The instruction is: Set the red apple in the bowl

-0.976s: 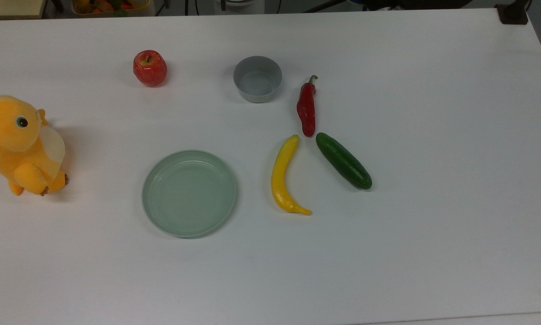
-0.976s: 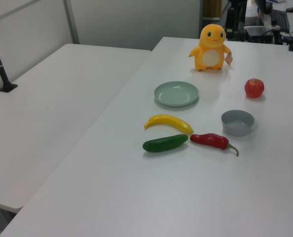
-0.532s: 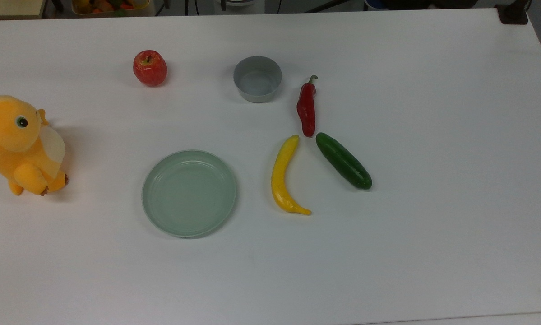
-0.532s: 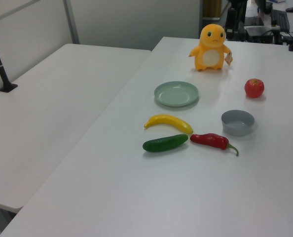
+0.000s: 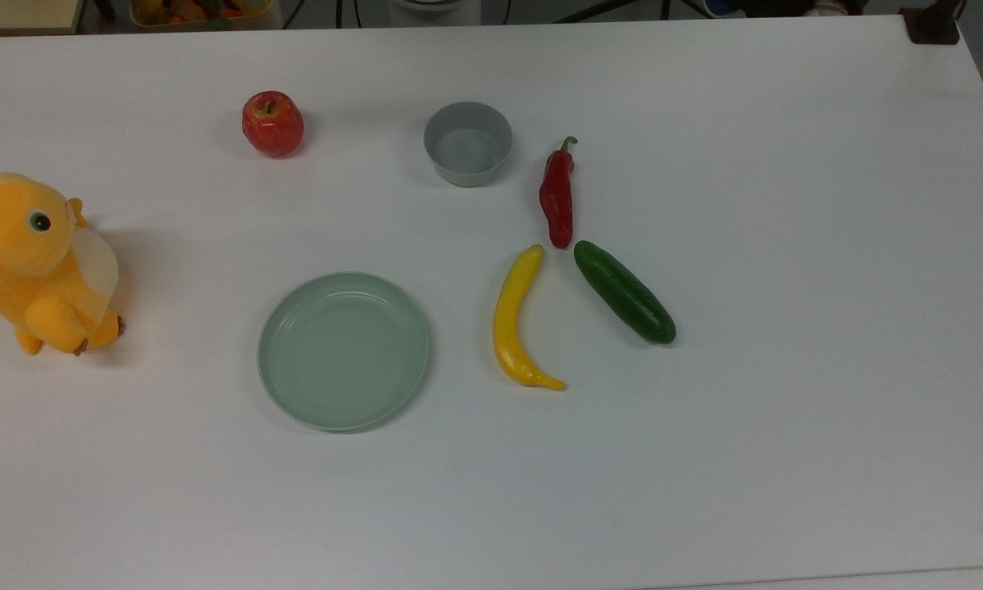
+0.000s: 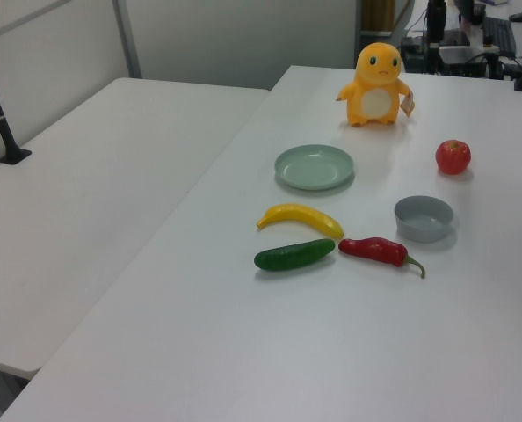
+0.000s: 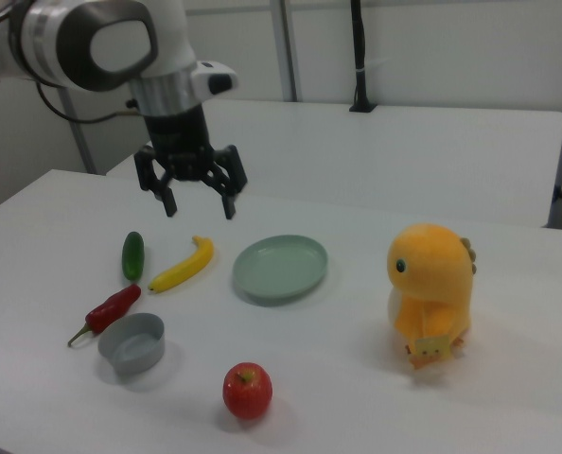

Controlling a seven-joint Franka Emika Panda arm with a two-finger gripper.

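The black two-finger gripper (image 7: 201, 200) on the white and grey arm (image 7: 120, 47) hangs in the air with its fingers (image 7: 230, 197) spread wide and nothing between them. In the right view it sits above the curved yellow banana (image 7: 183, 266) and the dark green cucumber (image 7: 132, 255), which lie apart on the white table (image 7: 357, 378). Beside the banana, toward the right view's right, rests the shallow pale green plate (image 7: 280, 269). The long red chili pepper (image 7: 113, 307) lies just beside the small round grey bowl (image 7: 131, 344), which stands upright and empty. The glossy round red apple (image 7: 247, 391) sits on the table near the bowl, on the right view's right of it, not touching it. The orange plush toy (image 7: 430, 288) stands well apart, further right in the right view.
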